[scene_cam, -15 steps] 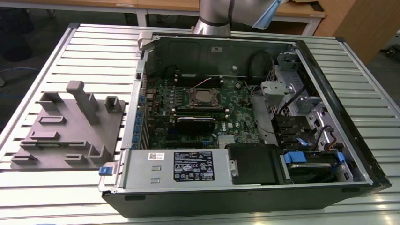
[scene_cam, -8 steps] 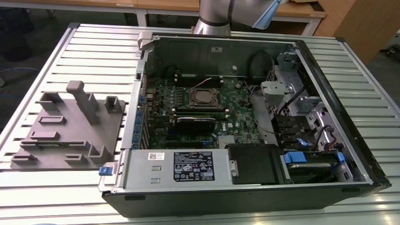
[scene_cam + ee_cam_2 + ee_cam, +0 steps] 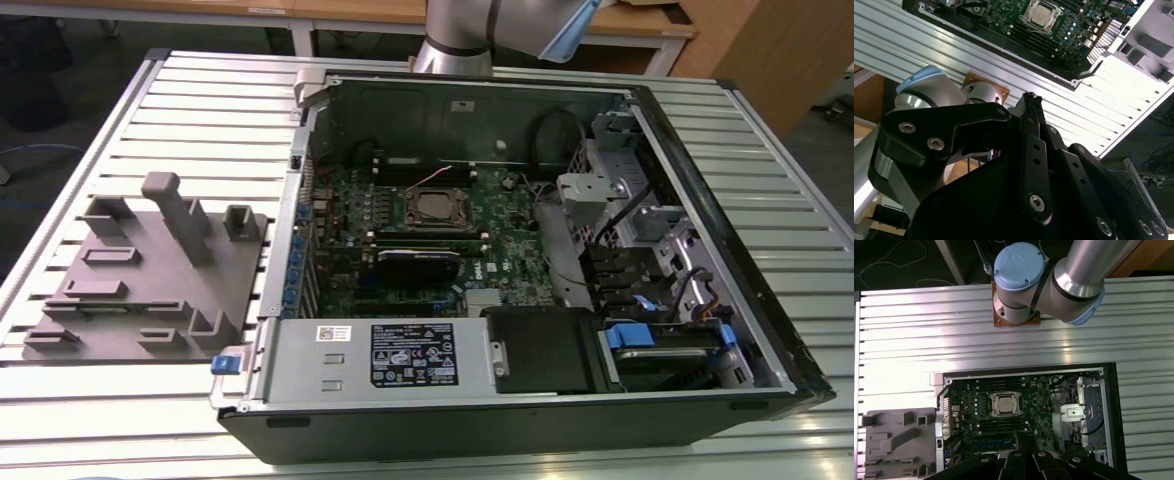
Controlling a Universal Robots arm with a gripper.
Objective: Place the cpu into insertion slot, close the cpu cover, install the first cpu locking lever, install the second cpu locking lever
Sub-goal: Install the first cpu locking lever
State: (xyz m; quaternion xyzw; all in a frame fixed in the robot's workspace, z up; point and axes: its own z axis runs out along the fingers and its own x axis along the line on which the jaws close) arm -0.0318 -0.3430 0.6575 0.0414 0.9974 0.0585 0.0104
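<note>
The cpu [image 3: 435,207] lies flat in the insertion slot [image 3: 412,212] on the green board inside the open computer case. In both wrist views the cpu [image 3: 1040,13] [image 3: 1005,404] shows its dull silver top from high above. A silvery frame, the cpu cover [image 3: 994,405], lies around the chip. How the locking levers stand cannot be made out. My gripper [image 3: 1030,98] hangs far above the table, well away from the case. Its black fingers [image 3: 1033,145] are pressed together with nothing between them.
The case sits on a slatted aluminium table [image 3: 160,120]. A grey fixture block [image 3: 147,270] stands at the exterior view's left. Inside the case are a power supply [image 3: 387,355], a black shroud [image 3: 541,350] and a drive cage [image 3: 627,200]. The arm's base [image 3: 1016,282] is bolted behind the case.
</note>
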